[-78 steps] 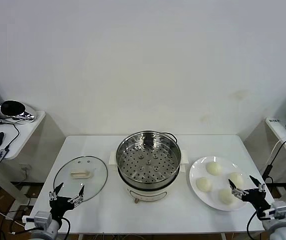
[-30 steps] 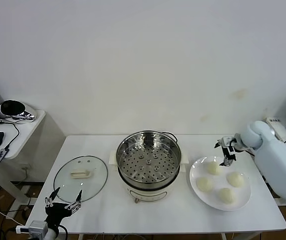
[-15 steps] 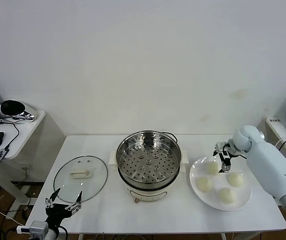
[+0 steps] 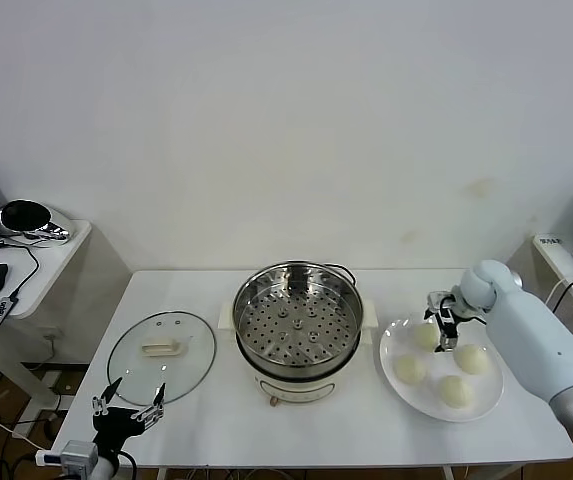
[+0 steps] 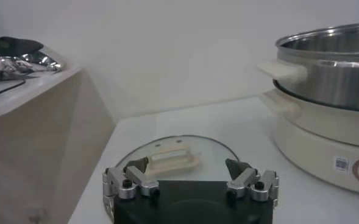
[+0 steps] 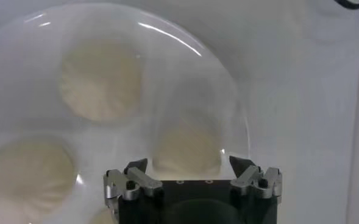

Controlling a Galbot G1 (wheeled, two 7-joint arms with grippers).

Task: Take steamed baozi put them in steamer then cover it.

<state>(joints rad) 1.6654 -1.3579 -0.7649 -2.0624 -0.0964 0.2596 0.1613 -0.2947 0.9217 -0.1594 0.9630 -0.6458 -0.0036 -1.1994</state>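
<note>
Several cream-white baozi lie on a white plate (image 4: 390,347) at the right of the table: one at the back (image 4: 426,336), one at the right (image 4: 473,358), one at the left (image 4: 408,369), one at the front (image 4: 455,391). My right gripper (image 4: 445,321) is open, just above the back baozi; in the right wrist view (image 6: 191,165) that baozi (image 6: 188,147) lies between the open jaws. The steel steamer (image 4: 297,322) stands mid-table with its perforated tray bare. The glass cover (image 4: 161,350) lies flat at the left. My left gripper (image 4: 127,403) is open near the front edge, by the cover (image 5: 174,159).
A side table (image 4: 26,262) at the far left holds a shiny helmet-like object and a mouse. The steamer's white base (image 5: 325,143) is to the side of the left gripper. Another side table edge (image 4: 566,265) is at the far right.
My right arm has come up from the table's front edge, then swung in and lowered over the back baozi on the plate. The left gripper has shifted slightly at the front edge.
</note>
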